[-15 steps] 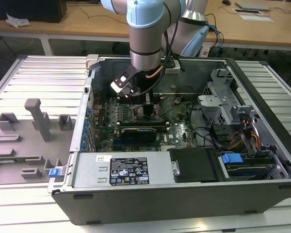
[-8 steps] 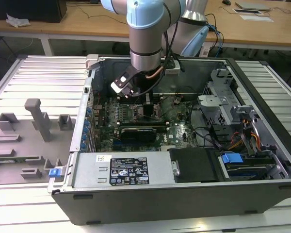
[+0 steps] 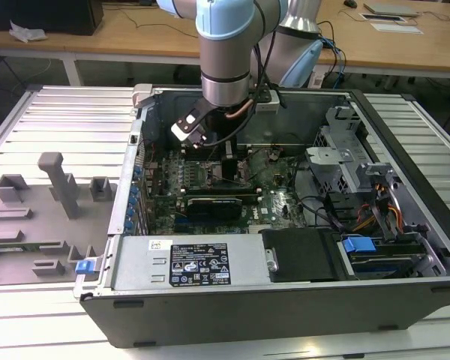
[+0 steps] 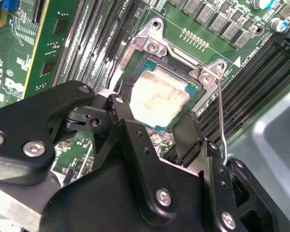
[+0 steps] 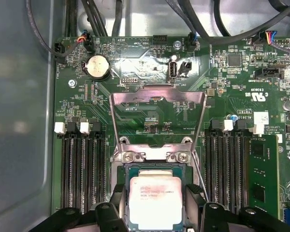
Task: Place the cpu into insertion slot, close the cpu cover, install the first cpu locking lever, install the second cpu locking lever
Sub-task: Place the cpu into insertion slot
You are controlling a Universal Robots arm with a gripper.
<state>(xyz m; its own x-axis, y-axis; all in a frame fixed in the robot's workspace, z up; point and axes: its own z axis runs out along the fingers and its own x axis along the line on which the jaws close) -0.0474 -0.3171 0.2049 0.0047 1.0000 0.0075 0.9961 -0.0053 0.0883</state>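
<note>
Motherboard (image 5: pixel 232 96); claw (image 5: pixel 157 193) astride cpu (image 5: pixel 155 205)

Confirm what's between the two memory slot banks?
First wrist view: the insertion slot with the cpu in it, and the hinge end of the open cpu cover.

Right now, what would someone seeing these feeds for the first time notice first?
The pale silver chip sitting in its socket on the green board draws the eye first, with the black hand close over it. Its metal cover stands swung open, off the socket. In the exterior view, the blue-grey arm reaches down into the open computer case.
</note>
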